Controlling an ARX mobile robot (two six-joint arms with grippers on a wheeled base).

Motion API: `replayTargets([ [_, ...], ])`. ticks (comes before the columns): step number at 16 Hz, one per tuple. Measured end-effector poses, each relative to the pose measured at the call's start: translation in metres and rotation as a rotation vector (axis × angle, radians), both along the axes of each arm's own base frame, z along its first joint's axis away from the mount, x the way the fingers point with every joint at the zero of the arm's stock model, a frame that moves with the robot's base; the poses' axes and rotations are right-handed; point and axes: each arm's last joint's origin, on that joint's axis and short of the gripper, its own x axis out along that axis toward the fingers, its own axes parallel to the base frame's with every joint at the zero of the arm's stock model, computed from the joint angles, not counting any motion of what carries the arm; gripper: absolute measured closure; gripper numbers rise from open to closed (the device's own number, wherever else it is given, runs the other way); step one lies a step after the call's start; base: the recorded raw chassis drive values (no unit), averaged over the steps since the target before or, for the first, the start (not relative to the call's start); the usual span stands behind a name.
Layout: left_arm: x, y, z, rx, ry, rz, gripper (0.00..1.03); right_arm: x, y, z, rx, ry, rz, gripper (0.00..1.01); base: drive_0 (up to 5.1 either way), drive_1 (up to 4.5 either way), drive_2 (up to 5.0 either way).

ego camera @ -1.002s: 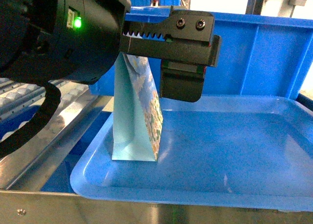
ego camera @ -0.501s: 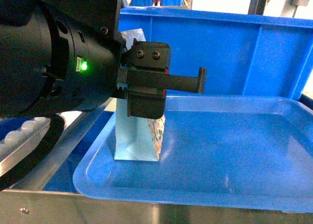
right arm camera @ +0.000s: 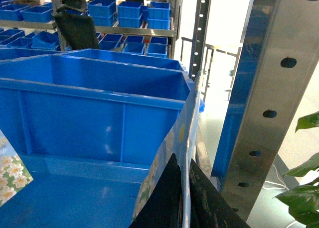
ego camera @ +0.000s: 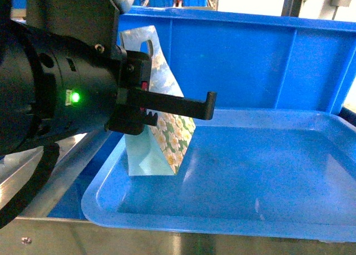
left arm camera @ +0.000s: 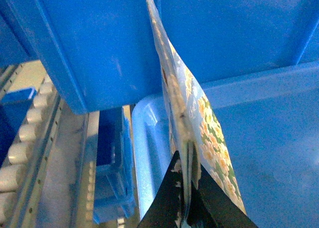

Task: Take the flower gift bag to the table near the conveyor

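The flower gift bag (ego camera: 167, 135) stands tilted at the left end of a blue tray (ego camera: 239, 210), its pale teal side and flowered face both showing. My left gripper (ego camera: 167, 107) is shut on the bag at mid height. In the left wrist view the black jaws (left arm camera: 187, 195) pinch the bag's edge (left arm camera: 194, 113). My right gripper (right arm camera: 185, 198) is out of the head view. Its wrist view shows it shut on the edge of a second flower-print bag (right arm camera: 174, 143). The conveyor's white rollers (left arm camera: 22, 148) lie to the left. The table is out of view.
A tall blue bin (ego camera: 250, 60) stands right behind the tray. The steel conveyor frame (ego camera: 72, 166) runs along the tray's left side. A perforated steel post (right arm camera: 269, 103) and a plant (right arm camera: 304, 188) stand to the right of the right gripper. Shelves of blue bins (right arm camera: 129, 14) fill the background.
My left arm has swung down and left and rolled its wrist. The bag has tipped, so its handle hole and flowered face now show above and below the fingers.
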Motion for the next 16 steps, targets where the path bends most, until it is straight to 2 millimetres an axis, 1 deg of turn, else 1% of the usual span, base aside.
replayTargets([
  [1,-0.003,0.003,0.005,0.011,-0.036,-0.003,1.01,0.000,0.000,0.000,0.000,0.000,0.000,0.98,0.0,0.00,0.0],
  [2,-0.008,0.010,0.014,0.011,-0.085,-0.002,1.01,0.000,0.000,0.000,0.000,0.000,0.000,0.98,0.0,0.00,0.0],
  [4,-0.014,0.031,0.031,0.009,-0.156,0.028,1.01,0.000,0.000,0.000,0.000,0.000,0.000,0.98,0.0,0.00,0.0],
  [5,-0.018,0.042,0.037,0.012,-0.178,0.040,1.01,0.000,0.000,0.000,0.000,0.000,0.000,0.98,0.0,0.00,0.0],
  [8,-0.042,0.078,0.047,0.022,-0.263,0.066,1.01,0.000,0.000,0.000,0.000,0.000,0.000,0.98,0.0,0.00,0.0],
  [9,-0.052,0.090,0.049,0.024,-0.289,0.072,1.01,0.000,0.000,0.000,0.000,0.000,0.000,0.98,0.0,0.00,0.0],
  [12,-0.078,0.116,0.051,0.036,-0.390,0.124,1.01,0.000,0.000,0.000,0.000,0.000,0.000,0.98,0.0,0.00,0.0],
  [14,-0.082,0.117,0.056,0.028,-0.427,0.125,1.01,0.000,0.000,0.000,0.000,0.000,-0.001,0.98,0.0,0.00,0.0],
  [16,-0.080,0.116,0.052,0.039,-0.400,0.106,1.01,0.000,0.000,0.000,-0.001,0.000,-0.004,0.98,0.0,0.00,0.0],
])
